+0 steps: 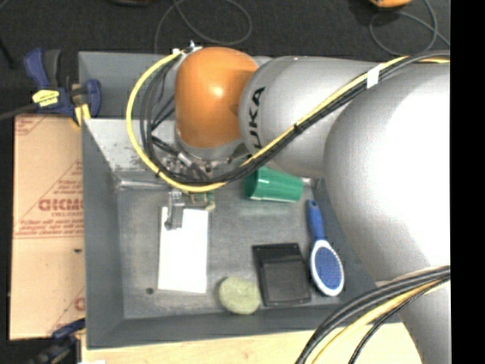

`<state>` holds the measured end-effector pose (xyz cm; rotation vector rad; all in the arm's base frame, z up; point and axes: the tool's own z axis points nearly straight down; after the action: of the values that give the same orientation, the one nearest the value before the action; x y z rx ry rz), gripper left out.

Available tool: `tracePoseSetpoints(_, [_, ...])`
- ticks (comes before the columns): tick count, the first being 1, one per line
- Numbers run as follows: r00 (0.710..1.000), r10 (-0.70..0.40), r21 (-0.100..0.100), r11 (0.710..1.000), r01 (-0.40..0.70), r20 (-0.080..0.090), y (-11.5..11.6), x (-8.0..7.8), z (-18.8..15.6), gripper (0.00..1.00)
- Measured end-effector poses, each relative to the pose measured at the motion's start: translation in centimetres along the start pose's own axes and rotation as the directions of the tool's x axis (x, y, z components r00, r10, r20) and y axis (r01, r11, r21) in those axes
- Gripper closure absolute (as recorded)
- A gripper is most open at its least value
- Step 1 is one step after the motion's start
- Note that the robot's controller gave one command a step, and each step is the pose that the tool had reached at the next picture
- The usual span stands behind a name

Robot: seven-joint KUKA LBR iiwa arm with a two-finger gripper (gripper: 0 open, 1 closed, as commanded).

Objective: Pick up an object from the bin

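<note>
The white box (183, 255) lies flat on the left of the bin (102, 233), with the gripper (175, 214) over its back end. The orange cover (212, 97) hides how the jaws stand, so I cannot tell. It looks like the approach, with nothing lifted yet. Next it needs a square descent across the box's narrow width. A green cup (273, 186), black case (282, 273), blue brush (324, 262) and round sponge (239, 295) lie to the right.

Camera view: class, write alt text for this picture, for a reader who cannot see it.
A silver robot arm with an orange wrist cover reaches from the right into a grey bin, its tip above the top end of a flat white box. Nearby lie a green cup on its side, a blue brush, a black case and a yellowish round lump.
</note>
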<state>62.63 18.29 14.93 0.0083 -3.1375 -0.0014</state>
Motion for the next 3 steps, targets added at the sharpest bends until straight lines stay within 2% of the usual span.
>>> tracePoseSetpoints(1, [1.0, 0.004, -0.001, 1.0, -0.004, 0.007, -0.1, -0.2, -0.5, 0.0])
tracePoseSetpoints(2, [0.962, -0.274, 0.002, 0.962, 0.274, 0.016, -3.2, -1.9, 4.0, 0.0])
tracePoseSetpoints(3, [0.939, -0.345, 0.001, 0.939, 0.345, 0.006, -5.5, -2.0, 5.0, 0.0])
